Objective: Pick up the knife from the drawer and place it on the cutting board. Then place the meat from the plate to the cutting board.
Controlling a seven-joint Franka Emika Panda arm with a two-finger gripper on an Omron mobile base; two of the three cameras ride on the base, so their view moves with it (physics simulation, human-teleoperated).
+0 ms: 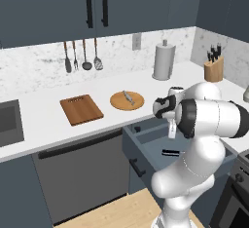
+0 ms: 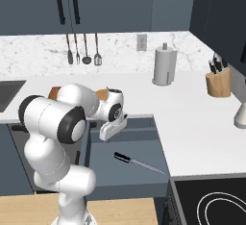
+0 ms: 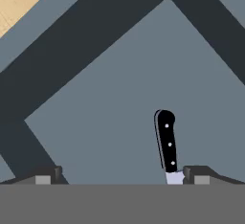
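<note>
The arm bends forward over the open drawer (image 2: 126, 159), its gripper (image 2: 109, 130) pointing down with the 2 fingers spread wide and empty. The knife (image 2: 139, 164) lies flat on the drawer floor below. The meat (image 1: 128, 97) rests on the plate (image 1: 119, 104), beside the cutting board (image 1: 81, 109).

A white marble-patterned backsplash (image 1: 39, 64) runs behind the plain white countertop (image 2: 202, 123), under tall dark blue-grey upper cabinets (image 1: 48, 8) with black bar handles (image 1: 88, 3). Pale wooden plank flooring (image 1: 121, 212) lies below. A black glass cooktop (image 2: 211, 202) sits at the right.
</note>
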